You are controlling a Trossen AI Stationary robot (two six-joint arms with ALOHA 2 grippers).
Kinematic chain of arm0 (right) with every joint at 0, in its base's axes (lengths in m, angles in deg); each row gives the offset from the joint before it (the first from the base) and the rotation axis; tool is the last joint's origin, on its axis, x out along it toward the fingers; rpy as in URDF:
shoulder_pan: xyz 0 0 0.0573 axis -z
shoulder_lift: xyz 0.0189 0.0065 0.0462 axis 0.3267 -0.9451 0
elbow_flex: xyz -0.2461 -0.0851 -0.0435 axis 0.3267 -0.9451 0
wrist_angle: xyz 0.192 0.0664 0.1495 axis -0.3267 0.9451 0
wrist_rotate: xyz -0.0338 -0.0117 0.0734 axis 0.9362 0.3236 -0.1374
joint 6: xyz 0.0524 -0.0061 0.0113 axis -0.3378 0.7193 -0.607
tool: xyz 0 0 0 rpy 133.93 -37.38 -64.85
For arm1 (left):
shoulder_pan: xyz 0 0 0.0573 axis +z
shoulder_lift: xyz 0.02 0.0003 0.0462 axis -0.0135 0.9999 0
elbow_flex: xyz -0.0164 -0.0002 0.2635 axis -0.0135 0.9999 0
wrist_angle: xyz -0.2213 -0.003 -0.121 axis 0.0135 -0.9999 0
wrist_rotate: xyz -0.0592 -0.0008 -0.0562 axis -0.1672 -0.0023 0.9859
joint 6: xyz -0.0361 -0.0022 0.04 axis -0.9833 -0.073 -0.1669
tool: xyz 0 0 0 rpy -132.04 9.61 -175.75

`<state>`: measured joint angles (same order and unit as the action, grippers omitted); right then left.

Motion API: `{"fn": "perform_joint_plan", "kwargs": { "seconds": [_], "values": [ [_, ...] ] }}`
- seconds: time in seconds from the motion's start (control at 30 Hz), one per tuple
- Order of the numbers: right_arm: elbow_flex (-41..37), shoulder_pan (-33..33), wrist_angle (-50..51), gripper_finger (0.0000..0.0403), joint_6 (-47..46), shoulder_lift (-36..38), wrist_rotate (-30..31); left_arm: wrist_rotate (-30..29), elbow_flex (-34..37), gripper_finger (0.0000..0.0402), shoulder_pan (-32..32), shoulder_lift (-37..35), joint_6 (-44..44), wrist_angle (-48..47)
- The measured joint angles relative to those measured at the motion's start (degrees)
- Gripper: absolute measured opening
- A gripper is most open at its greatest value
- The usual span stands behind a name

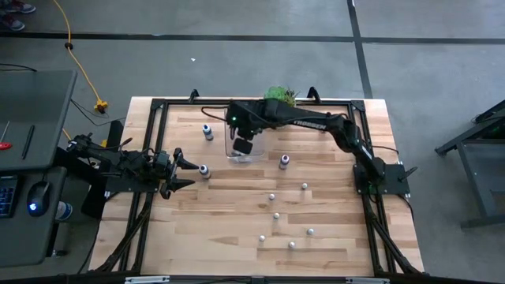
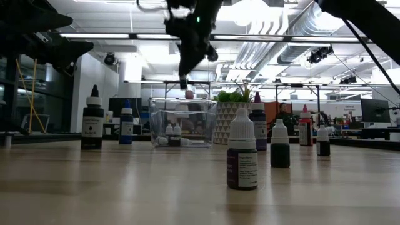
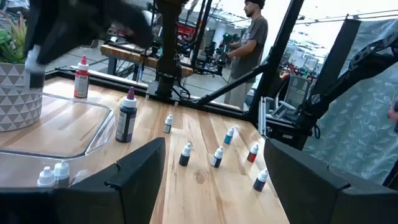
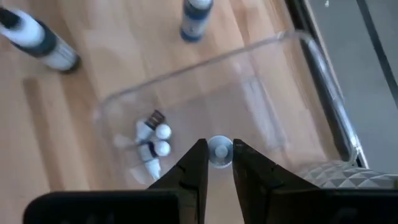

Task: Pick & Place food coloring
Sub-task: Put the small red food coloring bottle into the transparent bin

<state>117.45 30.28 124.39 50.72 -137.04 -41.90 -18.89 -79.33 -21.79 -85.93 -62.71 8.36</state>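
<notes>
Small dropper bottles stand scattered on the wooden table: one with a purple cap (image 1: 284,161), one by the far-left side (image 1: 207,132), several whitish ones toward the near side (image 1: 276,215). The clear bin (image 1: 245,150) rests on the table and holds a few bottles lying on its floor (image 4: 152,142). My right gripper (image 4: 219,163) hovers above the bin, pointing down, shut on one small bottle (image 4: 219,151). My left gripper (image 1: 188,172) is open near the table's left side, with one bottle (image 1: 204,170) just off its fingertips. That gripper's own wrist view (image 3: 211,186) does not show this bottle. My right gripper pinches a small food coloring bottle by its upper end (image 4: 219,151) between the free ends of its two fingers, coming from above and pointing down. The bottle is lifted clear over the bin, and its dark body (image 2: 189,94) shows just below the fingertips.
A green succulent in a white patterned pot (image 1: 280,96) stands at the far edge, just behind the bin. A black frame (image 1: 158,106) borders the table. Beyond the table a person (image 3: 249,43) stands in the room. Bare wood lies near the left gripper (image 1: 213,229).
</notes>
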Motion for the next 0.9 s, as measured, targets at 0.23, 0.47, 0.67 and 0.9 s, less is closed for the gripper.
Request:
{"fn": "perform_joint_plan", "kwargs": {
  "seconds": [0.23, 0.47, 0.67, 0.9],
  "values": [
    [-9.4, 1.4, -6.0, 0.005, -0.3, -0.2, -4.4, 0.0, 0.0, 0.0271, 0.0, 0.0, 0.0, 0.0],
    [-16.6, 2.0, -10.5, 0.0057, -4.2, -0.2, -6.6, 0.0, 0.0, 0.0271, 0.0, 0.0, 0.0, 0.0],
    [-19.1, 1.9, -14.2, 0.0051, -8.4, -0.2, -8.1, 0.0, 0.0, 0.0271, 0.0, 0.0, 0.0, 0.0],
    [-19.0, 1.5, -15.2, 0.0059, -15.2, -0.2, -8.3, 0.0, 0.0, 0.0271, 0.0, 0.0, 0.0, 0.0]
  ]
}}
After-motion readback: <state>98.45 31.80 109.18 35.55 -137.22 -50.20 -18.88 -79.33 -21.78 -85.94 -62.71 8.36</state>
